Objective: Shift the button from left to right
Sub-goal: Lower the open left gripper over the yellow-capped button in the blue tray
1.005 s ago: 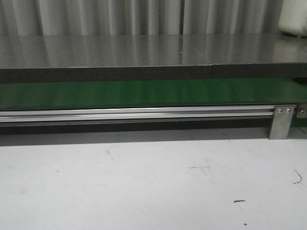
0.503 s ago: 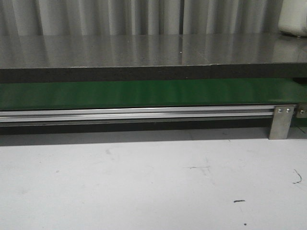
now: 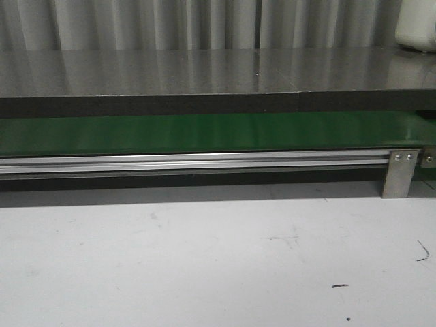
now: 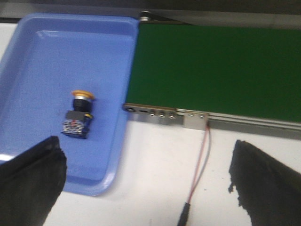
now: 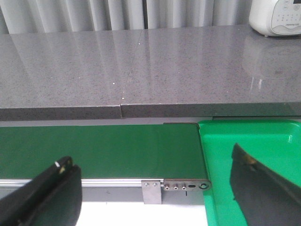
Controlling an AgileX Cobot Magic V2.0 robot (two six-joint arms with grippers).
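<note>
Front view carries only the long green conveyor belt [image 3: 204,133] running across the frame, with its aluminium rail [image 3: 197,162] along the near edge, a metal bracket [image 3: 400,173] at the right, the grey stone counter [image 3: 204,71] behind it and the pale surface [image 3: 204,259] in front; neither arm shows in it.

Left wrist view holds the blue tray [image 4: 42,56], which sits just beside the left end of the belt [image 4: 216,66], its rim touching or nearly touching the belt's end roller. The button [image 4: 77,114] lies on its side on the tray floor, yellow-orange cap pointing toward the far wall and black blocky body toward the camera; nothing else is in the tray. The left fingers [image 4: 30,183] are spread wide, above the tray's near rim and the surface, apart from the button and holding nothing. A thin reddish wire [image 4: 201,160] runs from a small bracket on the belt frame down across the surface.

Right wrist view shows the green tray [image 5: 254,155] butted against the belt's right end, its visible part bare. The right fingers [image 5: 44,195] are also spread wide and hold nothing, hovering over the belt's near rail and the tray. A white appliance [image 5: 275,18] stands on the counter; its panel markings are too small to read.
</note>
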